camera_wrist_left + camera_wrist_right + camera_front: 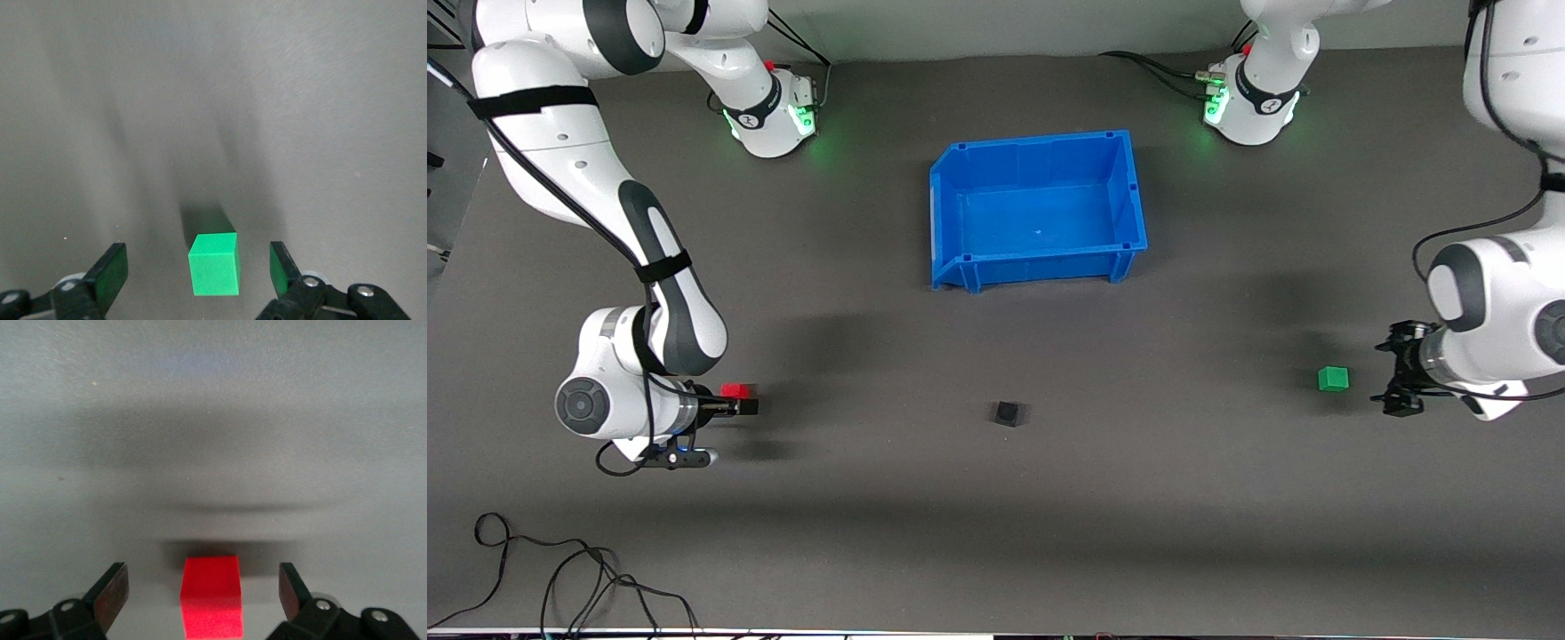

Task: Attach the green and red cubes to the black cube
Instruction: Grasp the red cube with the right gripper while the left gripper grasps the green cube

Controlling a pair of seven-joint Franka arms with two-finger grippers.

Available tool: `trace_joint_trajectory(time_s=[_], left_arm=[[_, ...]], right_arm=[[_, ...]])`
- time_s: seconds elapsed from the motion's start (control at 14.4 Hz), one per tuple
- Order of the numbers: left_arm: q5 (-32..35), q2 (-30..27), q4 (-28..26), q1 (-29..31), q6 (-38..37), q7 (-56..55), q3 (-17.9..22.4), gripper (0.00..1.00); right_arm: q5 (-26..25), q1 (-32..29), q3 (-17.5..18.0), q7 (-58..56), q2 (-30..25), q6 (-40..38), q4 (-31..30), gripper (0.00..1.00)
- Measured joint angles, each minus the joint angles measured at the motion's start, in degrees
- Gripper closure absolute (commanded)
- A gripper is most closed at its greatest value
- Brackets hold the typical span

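Note:
The black cube [1007, 413] sits on the dark mat, nearer to the front camera than the blue bin. The red cube [735, 389] lies on the mat toward the right arm's end. My right gripper [743, 400] is open and low at it; in the right wrist view the red cube [211, 597] lies between its spread fingers [113, 587], untouched. The green cube [1333, 379] lies on the mat toward the left arm's end. My left gripper [1394, 377] is open beside it; in the left wrist view the green cube [214, 264] lies between its spread fingers [112, 267], untouched.
An empty blue bin [950, 204] stands on the mat between the two arm bases. Loose black cables [560, 578] lie at the mat's front edge toward the right arm's end. The mat between the cubes is bare.

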Motion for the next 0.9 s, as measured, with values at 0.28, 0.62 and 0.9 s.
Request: trace_joint_trajectory(time_s=[0.28, 0.62, 0.9], left_arm=[[-2.4, 1.6, -0.7, -0.5, 2.5, -0.8, -0.1, 0.11], [-2.6, 4.2, -1.6, -3.4, 6.3, -1.6, -0.3, 0.15], [-2.6, 5.1, -1.6, -3.6, 7.5, -1.7, 0.1, 0.15]], right_arm=[[0.0, 0.0, 0.0, 0.1, 0.7, 1.9, -0.7, 0.19], [0.0, 0.0, 0.0, 0.1, 0.8, 1.9, -0.7, 0.68], [0.3, 0.0, 0.0, 0.1, 0.8, 1.9, -0.7, 0.73]])
